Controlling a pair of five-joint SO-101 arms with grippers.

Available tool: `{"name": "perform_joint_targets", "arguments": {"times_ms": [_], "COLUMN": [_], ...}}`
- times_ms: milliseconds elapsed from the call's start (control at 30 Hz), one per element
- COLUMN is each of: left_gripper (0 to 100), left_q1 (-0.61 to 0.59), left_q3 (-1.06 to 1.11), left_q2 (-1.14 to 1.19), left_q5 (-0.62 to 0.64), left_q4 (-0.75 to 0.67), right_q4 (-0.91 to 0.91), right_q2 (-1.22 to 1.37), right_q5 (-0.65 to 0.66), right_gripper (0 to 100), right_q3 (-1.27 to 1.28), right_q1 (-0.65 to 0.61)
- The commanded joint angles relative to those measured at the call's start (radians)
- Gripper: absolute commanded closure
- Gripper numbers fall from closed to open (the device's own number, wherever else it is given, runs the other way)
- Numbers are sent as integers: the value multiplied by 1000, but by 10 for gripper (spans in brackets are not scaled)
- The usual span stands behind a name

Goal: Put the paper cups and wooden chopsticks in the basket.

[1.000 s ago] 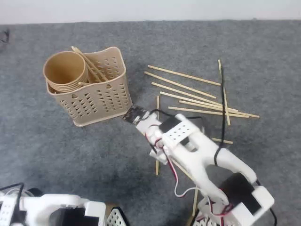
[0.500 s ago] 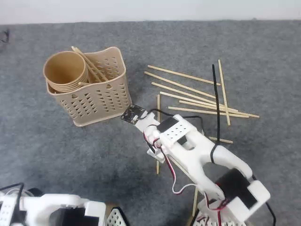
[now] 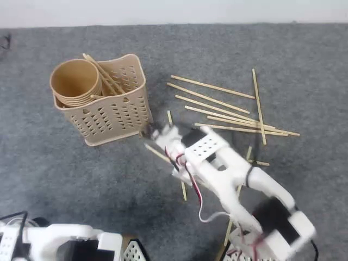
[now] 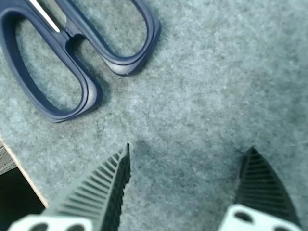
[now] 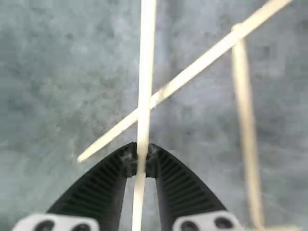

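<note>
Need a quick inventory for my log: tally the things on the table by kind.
Basket: 1
Paper cup stack: 1, nested cups uncountable
Wooden chopsticks: at least 10, some overlapped
Scissors: 1
Total: at least 13

The worktop [image 3: 304, 49] is covered by a grey, short-piled mat [image 3: 65, 179] of felt or carpet with a mottled, fibrous grain. Along the far side of the high view it ends in a straight line against a pale, plain strip [image 3: 174, 11], which may be a wall or a bare surface; I cannot tell which. In the left wrist view the mat stops at a slanting edge, beside which show a sliver of wood-grained board [image 4: 5, 159] and a dark gap [image 4: 14, 197], and the light throughout is soft and even, leaving only faint, blurred shadows on the grey.
</note>
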Motion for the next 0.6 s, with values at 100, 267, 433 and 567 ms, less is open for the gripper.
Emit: {"name": "perform_joint_targets", "arguments": {"times_ms": [100, 267, 433, 567], "left_gripper": [655, 655, 655, 655], "left_q1": [8, 8, 8, 8], "left_q3": [-2, -2, -2, -2], "left_q2": [-20, -20, -20, -20], "left_q5": [-9, -9, -9, -9], "left_q4": [-18, -18, -18, -18], "right_q4": [295, 219, -170, -547], "right_q2": [-406, -438, -406, -360], "right_q5": [78, 152, 153, 160], "right_gripper": [991, 991, 991, 991], "right_q3": [-466, -551, -454, -370], "right_q1": [-10, -5, -13, -44]}}
